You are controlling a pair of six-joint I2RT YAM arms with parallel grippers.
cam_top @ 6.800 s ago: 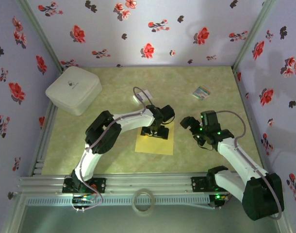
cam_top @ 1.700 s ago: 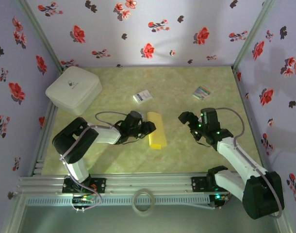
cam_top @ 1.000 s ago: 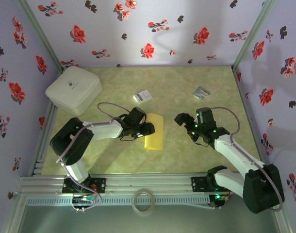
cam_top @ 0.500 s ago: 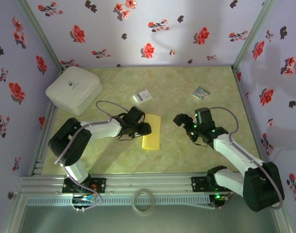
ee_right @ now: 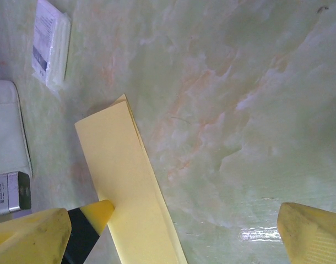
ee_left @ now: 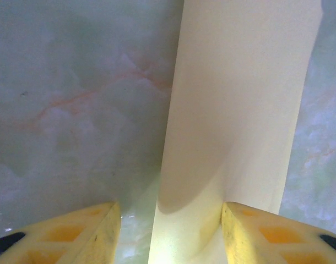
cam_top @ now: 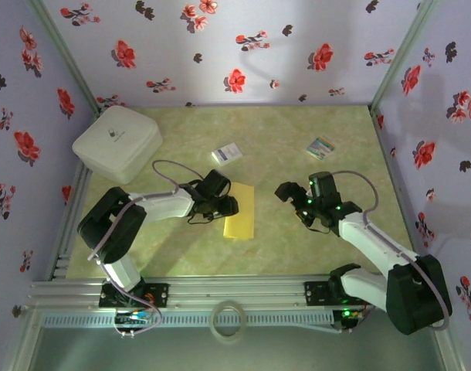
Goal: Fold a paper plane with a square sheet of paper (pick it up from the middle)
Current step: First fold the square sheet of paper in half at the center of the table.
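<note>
The square sheet of paper (cam_top: pixel 240 210) lies on the table, folded into a long narrow yellow strip. My left gripper (cam_top: pixel 229 205) is low at its left long edge. In the left wrist view the sheet (ee_left: pixel 239 99) runs up between the jaws of the left gripper (ee_left: pixel 168 208), which stand apart: the right finger (ee_left: pixel 267 234) rests over the paper and bare table shows beside the left finger (ee_left: pixel 69 236). My right gripper (cam_top: pixel 291 202) hovers open to the right of the sheet (ee_right: pixel 129 187) and holds nothing. A paper plane is out of view.
A white box (cam_top: pixel 116 142) stands at the back left. A small white card with blue print (cam_top: pixel 227 154) lies behind the sheet, and a striped card (cam_top: pixel 321 147) at the back right. A tape roll (cam_top: pixel 228 319) rests on the front rail. Flowered walls enclose the table.
The left jaws have narrowed and the folded sheet has shifted slightly left and turned more upright. The right gripper has crept a little left toward the sheet.
</note>
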